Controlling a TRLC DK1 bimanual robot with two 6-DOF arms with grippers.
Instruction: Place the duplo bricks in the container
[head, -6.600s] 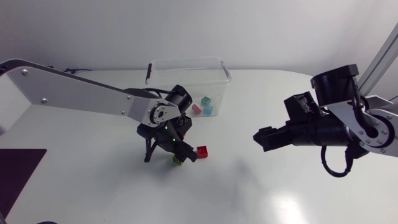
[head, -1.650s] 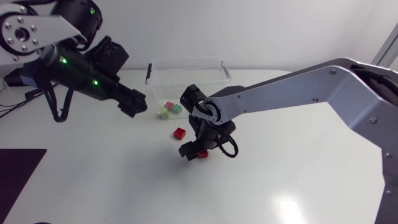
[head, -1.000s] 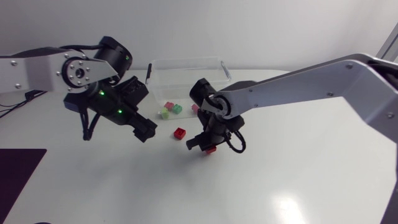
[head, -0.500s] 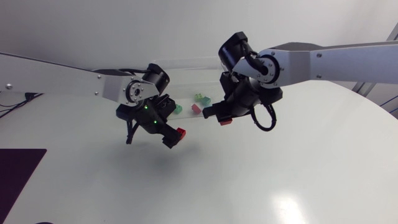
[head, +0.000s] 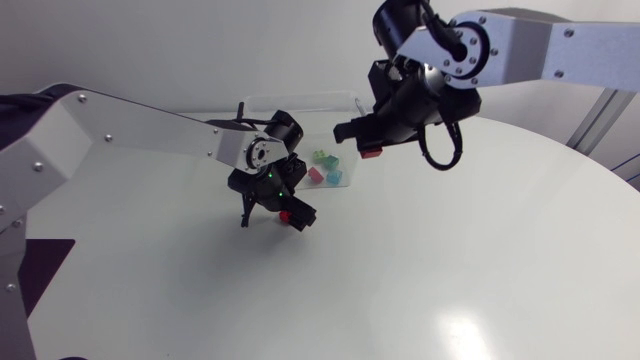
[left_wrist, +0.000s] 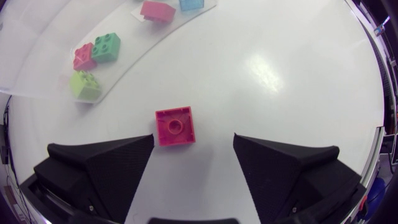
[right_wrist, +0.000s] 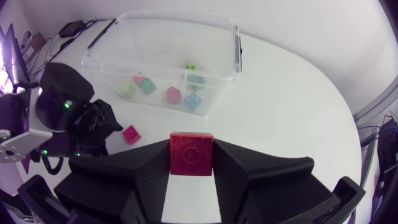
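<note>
A clear plastic container (head: 352, 108) stands at the back of the table with several coloured duplo bricks inside, among them a green brick (head: 322, 157). In front of it a red brick (head: 286, 215) lies on the table. My left gripper (head: 289, 209) is down over it. The left wrist view shows this red brick (left_wrist: 175, 126) between the open fingers (left_wrist: 102, 163), close to one and clear of the other. My right gripper (head: 367, 147) hovers by the container's right end, shut on a second red brick (right_wrist: 191, 152).
The container (right_wrist: 235, 46) has a dark latch on each short side. In the left wrist view its near wall (left_wrist: 134, 48) lies just ahead of the gripper, with pink, green and lime bricks behind it. White tabletop spreads out in front and to the right.
My right arm has risen and moved back toward the container's right end with its red brick. My left gripper has settled lower around the red brick on the table.
</note>
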